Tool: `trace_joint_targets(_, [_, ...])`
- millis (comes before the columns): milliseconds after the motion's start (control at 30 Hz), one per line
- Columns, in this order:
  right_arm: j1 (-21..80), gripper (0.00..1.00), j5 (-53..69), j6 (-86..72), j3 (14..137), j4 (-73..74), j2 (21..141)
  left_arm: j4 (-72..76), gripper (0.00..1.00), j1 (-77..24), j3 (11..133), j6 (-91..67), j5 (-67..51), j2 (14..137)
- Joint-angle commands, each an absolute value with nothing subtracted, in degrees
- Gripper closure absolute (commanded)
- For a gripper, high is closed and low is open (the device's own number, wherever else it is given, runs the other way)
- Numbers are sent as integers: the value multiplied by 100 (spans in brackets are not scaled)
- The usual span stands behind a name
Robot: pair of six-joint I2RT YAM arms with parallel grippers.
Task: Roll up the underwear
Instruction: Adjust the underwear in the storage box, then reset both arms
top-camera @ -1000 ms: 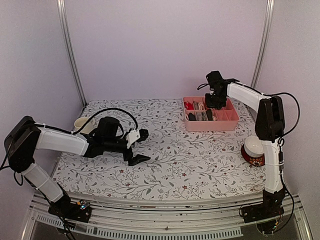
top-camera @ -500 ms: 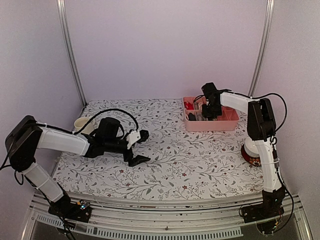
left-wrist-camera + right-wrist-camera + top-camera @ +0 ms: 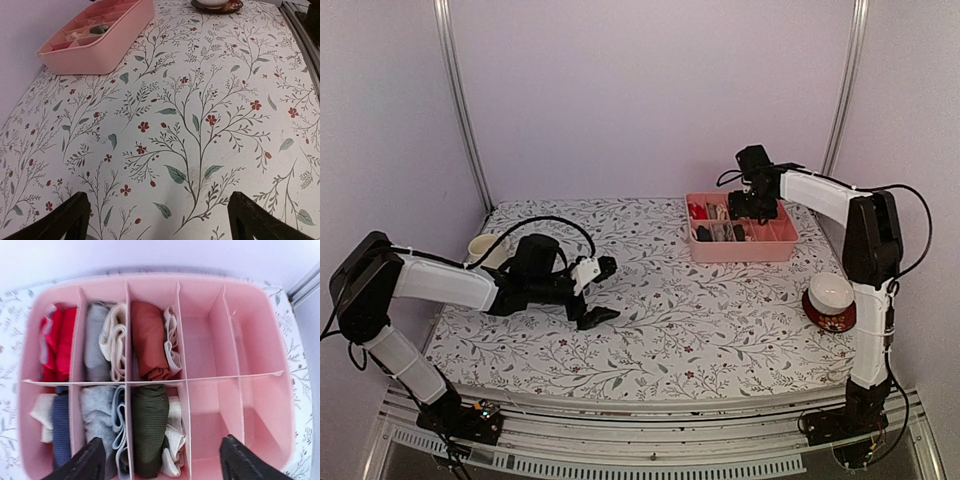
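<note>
The underwear lies rolled in the pink divided tray (image 3: 210, 284). A rust-red roll (image 3: 148, 339) fills a back compartment. In front of it a dark olive roll (image 3: 150, 427) shares a compartment with a whitish one (image 3: 175, 435). My right gripper (image 3: 162, 465) hovers open above the olive roll, its fingers (image 3: 82, 462) straddling that compartment with nothing held. In the top view it hangs over the tray's back half (image 3: 752, 205). My left gripper (image 3: 598, 293) stands open and empty low over the cloth, far left of the tray (image 3: 740, 252).
Red, grey, cream and blue rolls fill the tray's left compartments; its right compartments (image 3: 250, 340) hold nothing. A red-and-white bowl (image 3: 829, 298) sits beside the right arm, and a cream cup (image 3: 483, 247) behind the left arm. The floral cloth (image 3: 200, 115) covers the table.
My right gripper dipped down into the tray half a second ago, then rose back up and to the right and opened. The left arm has not moved.
</note>
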State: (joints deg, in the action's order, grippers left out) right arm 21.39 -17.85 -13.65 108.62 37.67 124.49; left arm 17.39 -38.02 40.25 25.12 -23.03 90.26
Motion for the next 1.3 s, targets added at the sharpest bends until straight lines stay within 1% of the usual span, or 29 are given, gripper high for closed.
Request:
trace_joint_targets(0, [2312,8,-1743,-1237,9891,3090,10919,2147,1,-3656,3843,2253,-1768,8607])
trace_joint_targets(33, [2347,3,-1735,-1191,9562,2921,10600,2237,1,-3616,3811,2184,-1605,8487])
trace_joint_targets(67, [2390,1,-1698,-1110,9155,2699,10181,2306,1,-3572,3793,2110,-1430,8348])
trace_joint_targets(167, [2571,1,-1531,-742,7840,1943,9128,2331,2,-3323,3772,1756,-1097,7783])
trace_joint_targets(233, [2650,1,-1456,-558,7155,1629,8454,2288,1,-3019,3743,1501,-1240,7324])
trace_joint_targets(333, [2679,1,-1353,-665,6234,1329,7458,2233,2,-2499,3640,1134,-1445,6691])
trace_joint_targets(433, [2715,1,-998,-904,5426,1132,6503,2121,1,-2065,3488,861,-1230,6231])
trace_joint_targets(567, [2770,1,-923,-1135,4907,1472,5529,1682,1,-1562,3257,660,-1005,5804])
trace_joint_targets(667, [2777,1,-1175,-1169,4407,1631,4867,1311,1,-1253,3056,738,-841,5584])
trace_joint_targets(833, [2782,1,-1340,-1369,3829,1269,3907,1755,1,-1057,2321,934,-525,5260])
trace_joint_targets(967, [2777,1,-1693,-1483,3331,865,3583,2065,1,-999,2027,986,-414,5227])
trace_joint_targets(1133, [2777,1,-1783,-1524,3310,927,3503,2335,2,-985,1892,928,-469,5341])
trace_joint_targets(1267, [2777,1,-2251,-1674,3265,1023,3213,2563,1,-980,1786,868,-335,5365])
